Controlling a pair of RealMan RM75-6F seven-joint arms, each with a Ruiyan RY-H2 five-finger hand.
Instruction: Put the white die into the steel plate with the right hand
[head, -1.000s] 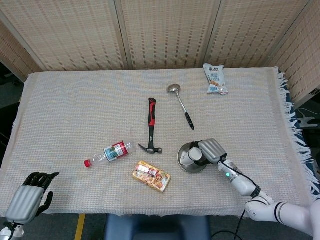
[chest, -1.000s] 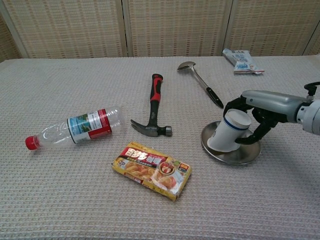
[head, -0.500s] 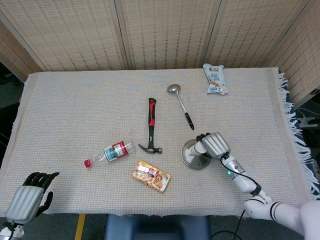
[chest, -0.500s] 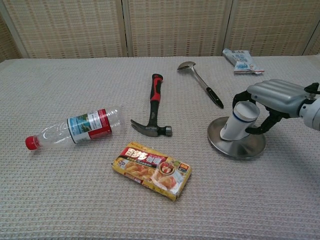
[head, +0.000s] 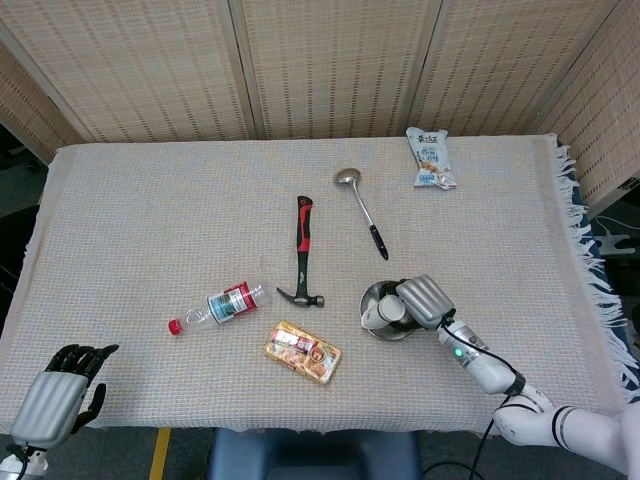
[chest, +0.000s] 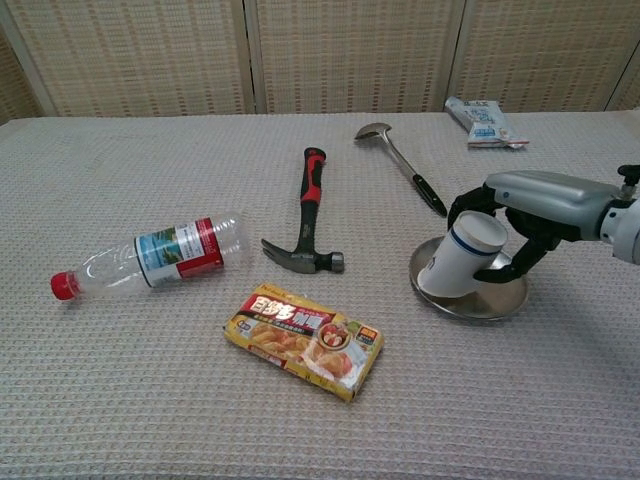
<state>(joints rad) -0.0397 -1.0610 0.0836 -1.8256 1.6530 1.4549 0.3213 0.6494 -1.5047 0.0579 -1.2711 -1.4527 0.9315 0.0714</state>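
Observation:
My right hand (head: 425, 300) (chest: 545, 195) grips a white cup-shaped object (chest: 460, 255) (head: 388, 312) with a dark blue band near its top. It is tilted to the right, and its lower end rests in the steel plate (chest: 500, 300) (head: 374, 296) at the front right of the table. No separate white die shows in either view. At the table's front left corner my left hand (head: 45, 405) holds nothing, with its dark fingers apart.
A red-and-black hammer (chest: 308, 215) lies left of the plate and a steel ladle (chest: 400, 165) behind it. A yellow food box (chest: 305, 340) and a lying plastic bottle (chest: 150, 255) sit further left. A snack packet (chest: 482, 122) is at the back right.
Half a second ago the right hand had drawn the cup upright and slightly rightward. Now the cup leans right again, as it did one second ago. The left hand has not moved.

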